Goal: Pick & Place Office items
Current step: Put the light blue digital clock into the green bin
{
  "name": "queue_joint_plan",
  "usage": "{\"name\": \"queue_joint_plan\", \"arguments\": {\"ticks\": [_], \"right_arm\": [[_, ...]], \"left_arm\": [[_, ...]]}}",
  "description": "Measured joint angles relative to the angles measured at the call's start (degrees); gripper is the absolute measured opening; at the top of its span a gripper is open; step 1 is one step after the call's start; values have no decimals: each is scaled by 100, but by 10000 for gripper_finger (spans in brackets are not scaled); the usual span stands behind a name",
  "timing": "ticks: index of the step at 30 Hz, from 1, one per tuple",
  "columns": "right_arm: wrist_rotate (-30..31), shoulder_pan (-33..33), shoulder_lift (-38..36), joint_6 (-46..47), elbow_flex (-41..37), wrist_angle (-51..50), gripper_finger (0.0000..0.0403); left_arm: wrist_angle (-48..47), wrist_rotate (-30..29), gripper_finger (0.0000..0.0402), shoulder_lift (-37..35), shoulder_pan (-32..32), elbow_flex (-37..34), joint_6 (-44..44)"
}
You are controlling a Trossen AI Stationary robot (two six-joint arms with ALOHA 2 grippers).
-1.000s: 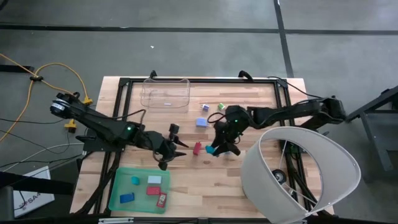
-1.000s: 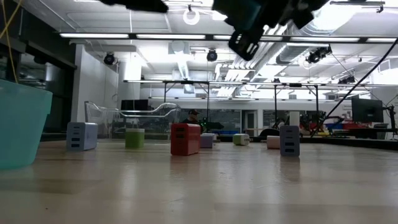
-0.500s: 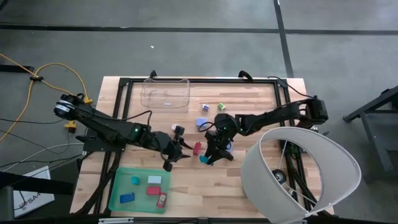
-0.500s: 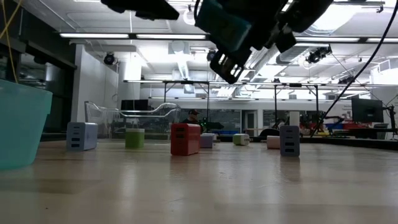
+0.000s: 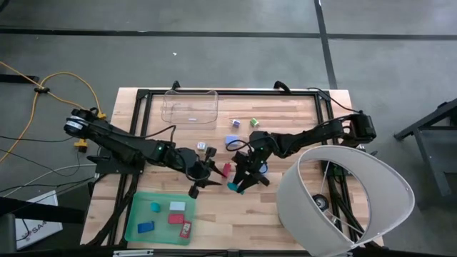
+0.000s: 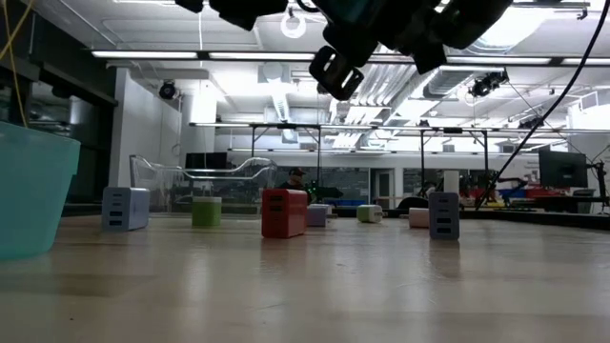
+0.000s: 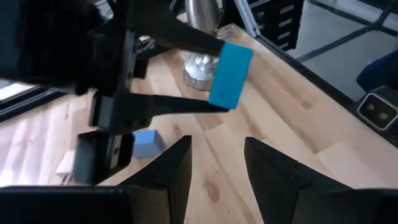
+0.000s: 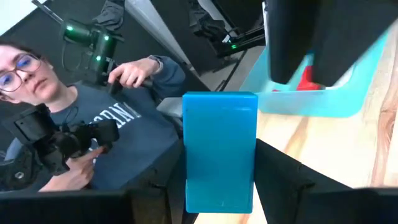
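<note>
My right gripper is shut on a teal block, held in the air over the table's middle. The same block shows in the left wrist view and fills the right wrist view. My left gripper is open and faces it from the left, about a block's length away, touching nothing. A red block stands on the wood between the two arms. Blue, light blue, green and white pieces rest farther back. Several pieces lie in the green tray. My right gripper pinches the teal block between its two fingers, at their free ends, one finger on each of two opposite faces. The fingers reach in from the table's right, pointing toward my left gripper. The block is lifted clear of the table.
A clear plastic bin sits at the far edge. A white lampshade covers the near right corner. The low view shows blocks standing in a row on the wood, among them the red one. A person sits beyond the table.
My right gripper has carried the teal block toward the table's near edge and left, closer to my left gripper. My left gripper has moved right, toward the block, still open.
</note>
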Motion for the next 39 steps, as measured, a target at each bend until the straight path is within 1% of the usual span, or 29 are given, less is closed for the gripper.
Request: {"name": "queue_joint_plan", "arguments": {"ticks": [8,11,25,34,39], "right_arm": [[65,17,0,-39,0,26,143],[89,17,0,-47,0,47,143],[160,17,-2,-50,2,203,143],[157,17,-2,-52,2,210,143],[157,17,-2,-57,2,211,143]], "left_arm": [[247,23,141,15,4,-1,33],[418,23,141,16,2,-2,213],[1042,189,141,452,2,-2,500],[1243,193,141,448,1,-7,524],[1376,423,141,448,-2,-7,522]]}}
